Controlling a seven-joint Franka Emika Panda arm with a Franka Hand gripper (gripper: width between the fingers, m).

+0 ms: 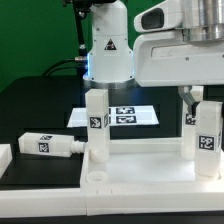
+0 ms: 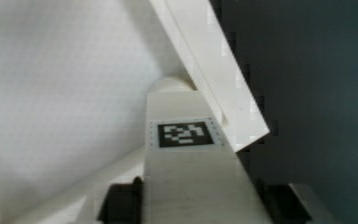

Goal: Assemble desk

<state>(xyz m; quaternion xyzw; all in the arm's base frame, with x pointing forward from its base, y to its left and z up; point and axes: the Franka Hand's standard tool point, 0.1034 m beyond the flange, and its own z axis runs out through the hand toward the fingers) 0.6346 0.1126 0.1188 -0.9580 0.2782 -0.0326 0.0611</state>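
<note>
The white desk top (image 1: pixel 140 172) lies flat at the front of the exterior view. One tagged leg (image 1: pixel 96 124) stands upright in its corner on the exterior view's left. A second tagged leg (image 1: pixel 206 140) stands at the corner on the exterior view's right. My gripper (image 1: pixel 193 108) comes down over its upper end. In the wrist view this leg (image 2: pixel 186 135) runs between my two dark fingers (image 2: pixel 126 200), and the gripper (image 2: pixel 211 202) is shut on it. The desk top's raised rim (image 2: pixel 211 70) crosses behind the leg. A third tagged leg (image 1: pixel 50 145) lies loose on the black table.
The marker board (image 1: pixel 128 113) lies flat on the table behind the desk top. The white arm base (image 1: pixel 106 50) stands behind it. A white border bar (image 1: pixel 6 160) sits at the exterior view's left edge. A green backdrop closes the back.
</note>
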